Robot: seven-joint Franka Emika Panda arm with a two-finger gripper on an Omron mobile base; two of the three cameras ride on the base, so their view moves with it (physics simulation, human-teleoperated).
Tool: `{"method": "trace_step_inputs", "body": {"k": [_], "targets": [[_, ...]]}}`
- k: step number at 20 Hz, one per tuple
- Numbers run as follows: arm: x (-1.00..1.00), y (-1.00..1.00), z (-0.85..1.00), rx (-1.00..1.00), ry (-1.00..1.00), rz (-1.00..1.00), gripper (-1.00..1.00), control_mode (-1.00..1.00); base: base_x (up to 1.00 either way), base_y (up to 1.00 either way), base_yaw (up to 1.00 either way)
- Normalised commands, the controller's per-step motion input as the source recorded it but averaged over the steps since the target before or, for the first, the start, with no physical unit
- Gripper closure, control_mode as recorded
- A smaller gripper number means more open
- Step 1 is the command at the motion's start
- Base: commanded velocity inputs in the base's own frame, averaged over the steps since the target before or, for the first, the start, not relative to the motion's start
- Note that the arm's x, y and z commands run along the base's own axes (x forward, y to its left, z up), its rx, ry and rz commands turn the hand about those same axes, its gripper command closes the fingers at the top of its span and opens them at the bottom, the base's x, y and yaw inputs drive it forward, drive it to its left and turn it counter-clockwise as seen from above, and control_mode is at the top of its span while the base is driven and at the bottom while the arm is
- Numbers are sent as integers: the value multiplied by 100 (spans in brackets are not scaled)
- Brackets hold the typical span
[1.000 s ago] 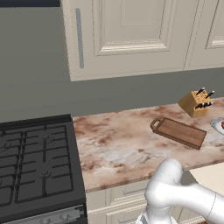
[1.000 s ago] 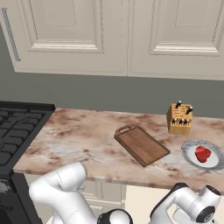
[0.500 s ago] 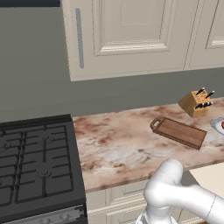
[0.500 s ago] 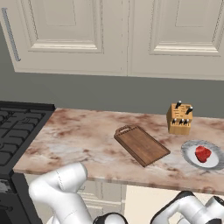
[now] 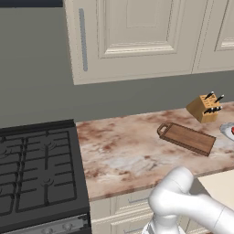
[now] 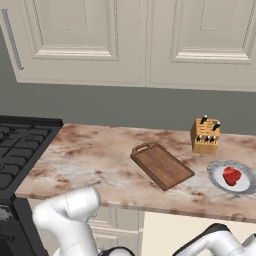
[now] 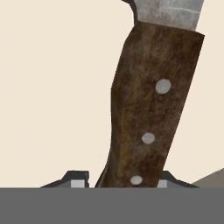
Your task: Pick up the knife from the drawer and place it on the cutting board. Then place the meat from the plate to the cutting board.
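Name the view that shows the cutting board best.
The right base view: the whole cutting board lies near the middle, loop handle and rim clear. The left base view shows it whole too, smaller and toward the right edge.

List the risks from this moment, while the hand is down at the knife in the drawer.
1. The knife handle sits between the fingertips, but contact is not visible; a loose or off-centre hold could let it swing when lifted.
2. The long blade runs out of the hand view, so it might catch the drawer on the way up.
3. The cutting board lies near the knife block and the plate; a wide swing could hit them.
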Motion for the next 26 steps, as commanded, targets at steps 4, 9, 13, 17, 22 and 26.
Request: {"method": "trace_step_inputs", "body": {"k": [4,9,13,17,22,26], "targets": [[-19,33,57,-3,0,-7,100,-100,0,0,0],[-2,43,67,-10,0,-5,100,-100,0,0,0],[-3,44,77,-12,0,-6,100,-100,0,0,0],[-9,47,66,-10,-4,-6,100,-100,0,0,0],[-16,45,70,-10,-12,-9,100,-100,0,0,0],[0,50,63,-11,-7,-5,100,-100,0,0,0]]}}
